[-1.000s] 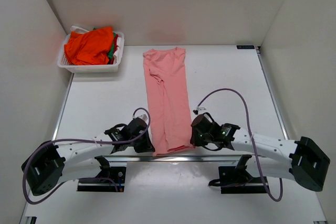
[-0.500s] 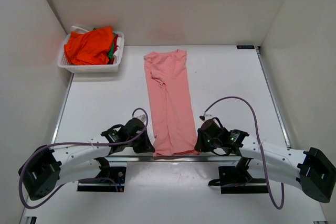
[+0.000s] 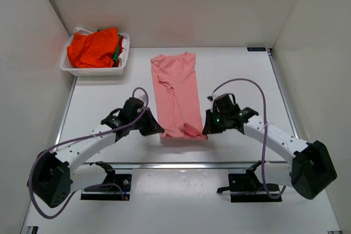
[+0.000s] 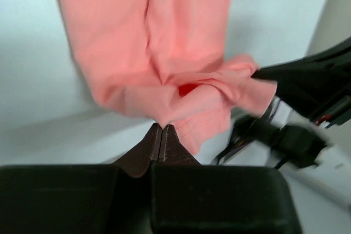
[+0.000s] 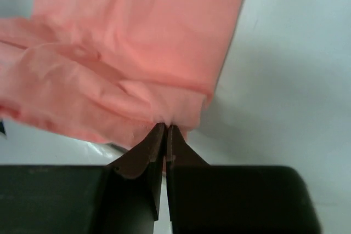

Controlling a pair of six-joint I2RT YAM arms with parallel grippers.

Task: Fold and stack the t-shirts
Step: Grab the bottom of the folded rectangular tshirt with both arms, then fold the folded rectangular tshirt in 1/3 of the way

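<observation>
Hem-to-collar fold in hand: left end effector [image 3: 159, 132] and right end effector [image 3: 206, 131] each pinch a near hem corner of the salmon-pink t-shirt [image 3: 176, 89], lying mid-table. Next, by my judgement, both corners must travel evenly toward the collar. White table [image 3: 241, 80], white walls; orange t-shirt [image 3: 93, 47] waits in the far-left basket [image 3: 94, 71].

pink t-shirt [image 3: 176, 94] — plain salmon | orange t-shirt [image 3: 94, 47] | green cloth [image 3: 115, 54] | basket [image 3: 93, 71] — white, slotted

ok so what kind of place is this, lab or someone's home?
Probably a lab test cell, not a home: a white table boxed in by plain white walls, with the left arm and right arm mounted at its near edge.
</observation>
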